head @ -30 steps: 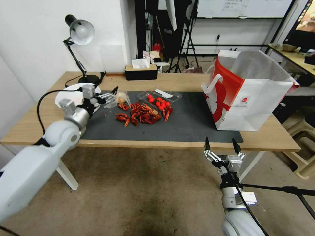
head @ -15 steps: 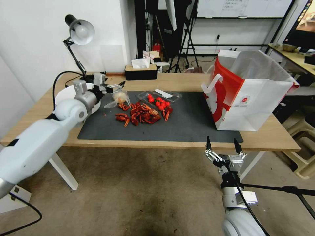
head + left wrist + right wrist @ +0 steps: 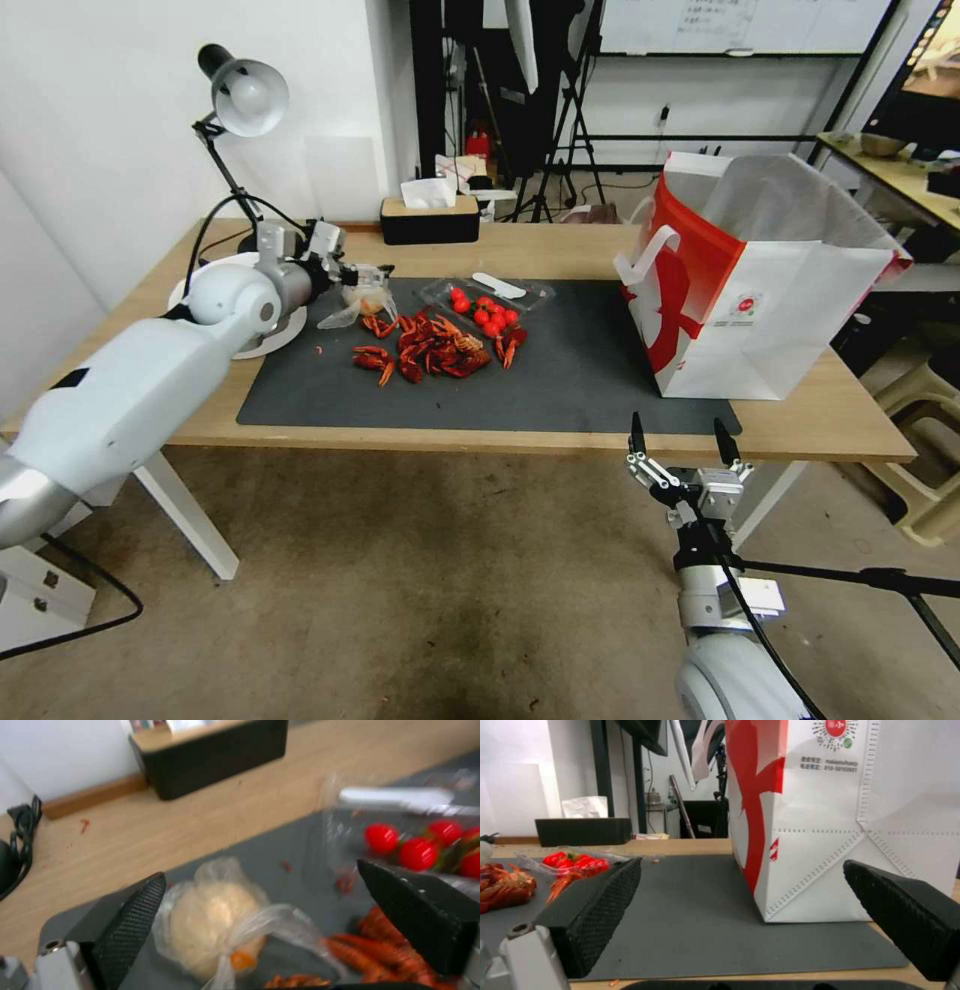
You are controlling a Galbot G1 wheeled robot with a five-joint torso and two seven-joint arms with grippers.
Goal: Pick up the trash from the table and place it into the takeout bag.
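A small clear plastic bag (image 3: 362, 300) (image 3: 220, 918) with a beige lump inside lies at the dark mat's (image 3: 580, 380) far left. My left gripper (image 3: 376, 277) (image 3: 260, 877) hovers just over it, open, with one finger on each side of the bag. Beside the bag is a pile of red crayfish shells (image 3: 432, 350) and a clear tray of cherry tomatoes (image 3: 487, 301). The takeout bag (image 3: 760, 290) (image 3: 830, 813) stands upright and open on the table's (image 3: 560, 245) right. My right gripper (image 3: 682, 440) (image 3: 742, 866) waits open just in front of the table's front edge, facing the bag.
A white plate (image 3: 200, 285) and a desk lamp (image 3: 243, 98) stand at the table's far left. A black tissue box (image 3: 430, 220) sits at the back edge. Another table and a stool are to the right.
My left arm has swung forward and right, from above the white plate to over the plastic bag. The right arm has stayed still.
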